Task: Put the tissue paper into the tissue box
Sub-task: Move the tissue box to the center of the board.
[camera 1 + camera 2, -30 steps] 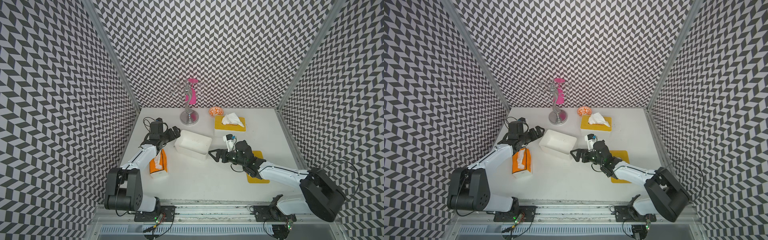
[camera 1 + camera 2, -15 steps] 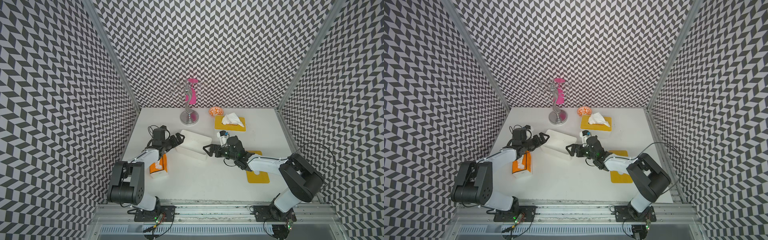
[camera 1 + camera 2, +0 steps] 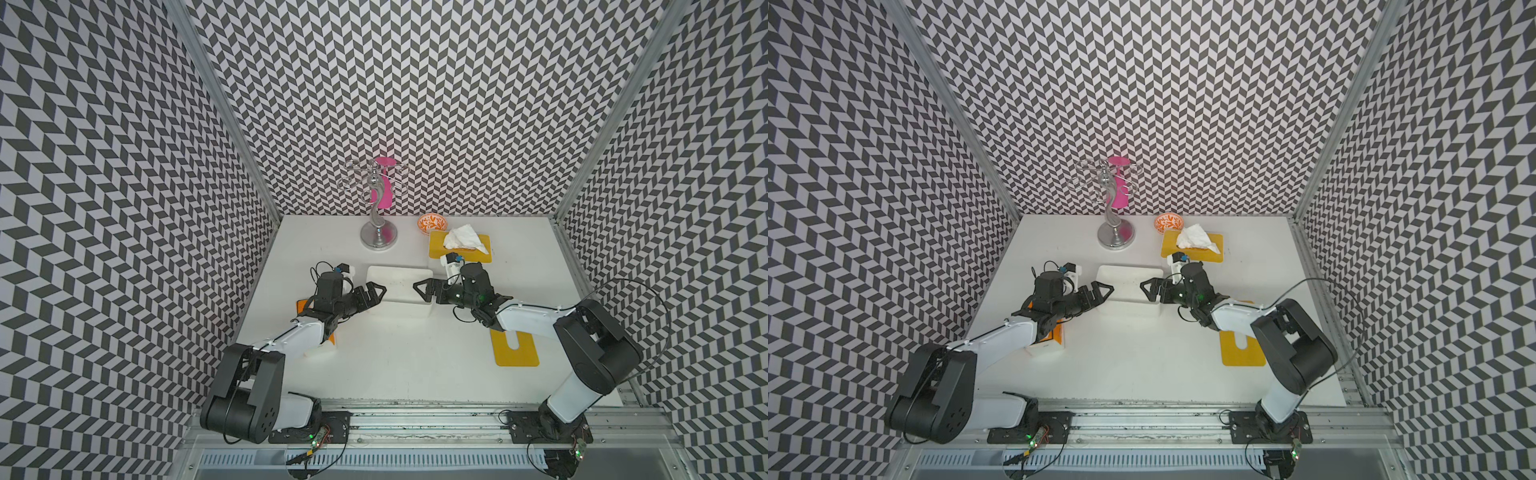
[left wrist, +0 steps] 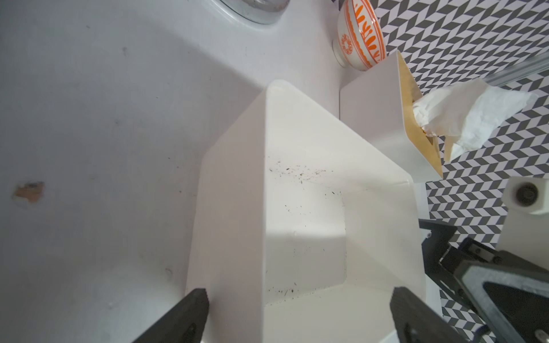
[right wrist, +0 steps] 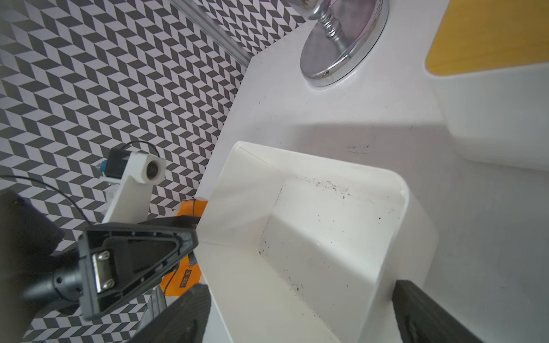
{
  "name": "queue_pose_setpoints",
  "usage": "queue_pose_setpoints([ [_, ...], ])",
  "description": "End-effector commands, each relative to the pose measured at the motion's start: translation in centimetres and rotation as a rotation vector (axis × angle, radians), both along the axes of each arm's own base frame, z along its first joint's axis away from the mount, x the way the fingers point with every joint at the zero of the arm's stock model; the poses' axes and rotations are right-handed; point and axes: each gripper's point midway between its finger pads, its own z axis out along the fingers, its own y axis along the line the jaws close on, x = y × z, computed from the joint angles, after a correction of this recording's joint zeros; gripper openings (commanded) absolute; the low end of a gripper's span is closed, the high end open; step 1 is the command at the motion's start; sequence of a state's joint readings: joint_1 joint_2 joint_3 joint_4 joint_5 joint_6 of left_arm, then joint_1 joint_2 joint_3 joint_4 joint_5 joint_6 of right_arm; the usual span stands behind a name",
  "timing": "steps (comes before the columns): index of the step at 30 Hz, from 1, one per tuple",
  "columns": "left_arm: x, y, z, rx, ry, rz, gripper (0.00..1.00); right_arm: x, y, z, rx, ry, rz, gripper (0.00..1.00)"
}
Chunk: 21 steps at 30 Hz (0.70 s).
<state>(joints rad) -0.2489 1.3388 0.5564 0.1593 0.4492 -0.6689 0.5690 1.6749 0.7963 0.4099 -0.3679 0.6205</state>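
The tissue box point(image 3: 399, 291) is an open, empty white tub in the middle of the table, seen in both top views point(image 3: 1129, 286). The tissue paper, an orange pack point(image 3: 1054, 334), lies left of it, mostly hidden under my left arm. My left gripper point(image 3: 376, 291) is open at the box's left end, one finger on either side of that end point(image 4: 298, 297). My right gripper point(image 3: 419, 286) is open at the right end, its fingers likewise astride the box point(image 5: 298, 297). Neither holds anything.
A second white box with a yellow lid point(image 3: 459, 249) and a tissue point(image 3: 463, 239) sticking out stands behind my right gripper. An orange-patterned bowl point(image 3: 432, 224) and a chrome stand point(image 3: 378, 237) are at the back. A loose yellow slotted lid point(image 3: 515, 349) lies right front.
Both arms have swung inward to the ends of the white box. My left arm now covers most of the orange pack. Both grippers stayed open.
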Motion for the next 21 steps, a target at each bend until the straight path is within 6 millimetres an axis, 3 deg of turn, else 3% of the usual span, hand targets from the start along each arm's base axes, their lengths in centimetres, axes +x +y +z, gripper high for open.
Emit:
queue_pose_setpoints([
  [1,-0.2,-0.7,1.7,-0.028,-0.061,-0.018,1.00,0.0,0.2,0.8,-0.006,-0.032,0.045,1.00],
  [5,-0.1,1.0,1.9,0.058,-0.067,0.049,1.00,0.2,-1.1,0.7,-0.056,-0.046,0.025,1.00],
  [8,0.2,3.6,3.4,0.154,-0.091,0.168,1.00,0.0,-2.2,1.0,-0.097,-0.070,0.004,1.00],
  [12,-0.6,8.9,6.7,0.286,-0.152,0.416,1.00,-1.1,-3.6,1.7,-0.133,-0.098,-0.015,1.00],
  [16,-2.9,13.9,9.3,0.351,-0.198,0.634,1.00,-2.7,-4.5,2.9,-0.105,-0.121,-0.022,1.00],
  [21,-4.6,18.3,7.2,0.371,-0.101,0.783,1.00,-4.8,-5.4,3.8,-0.045,-0.134,-0.026,1.00],
])
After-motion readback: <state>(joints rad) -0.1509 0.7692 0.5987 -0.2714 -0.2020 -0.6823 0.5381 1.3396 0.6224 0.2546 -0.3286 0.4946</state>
